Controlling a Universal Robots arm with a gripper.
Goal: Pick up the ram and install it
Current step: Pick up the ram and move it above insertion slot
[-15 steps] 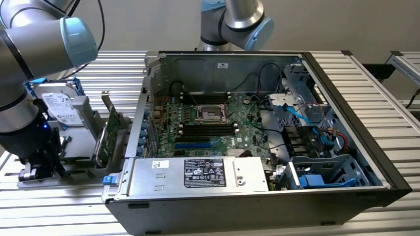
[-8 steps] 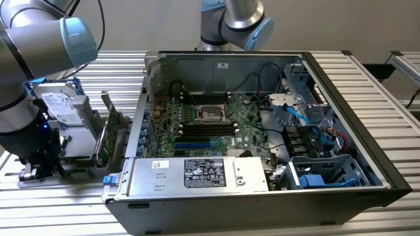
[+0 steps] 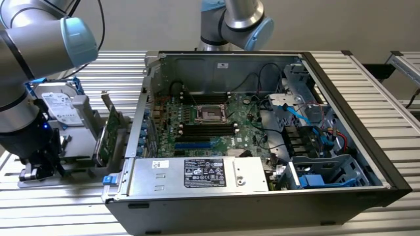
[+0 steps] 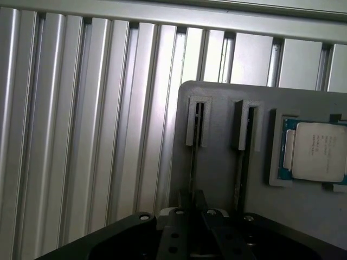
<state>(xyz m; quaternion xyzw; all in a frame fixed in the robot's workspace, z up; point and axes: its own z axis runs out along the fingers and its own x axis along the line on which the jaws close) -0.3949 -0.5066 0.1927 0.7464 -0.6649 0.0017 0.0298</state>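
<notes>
Arm (image 3: 19, 98) bent down at the holder (image 4: 217, 162), claw (image 4: 193, 196) clenched on the ram (image 4: 193, 162).
The open case (image 3: 262, 123) fills the middle. At the exterior view's left the arm hangs steeply, wrist vertical, claw low over the grey holder beside the case wall. The ram stands on edge in its slot, near a second stick (image 4: 242, 162). Slatted table (image 4: 81, 135) lies open past the holder's rounded edge.

a surface (image 3: 121, 73) of ribbed aluminium profiles carries an open computer case (image 3: 262, 211), lying on its side with the motherboard facing up. just beside the case, toward the exterior view's left, a grey slotted parts holder (image 4: 217, 179) rests flat on the ribs.
</notes>
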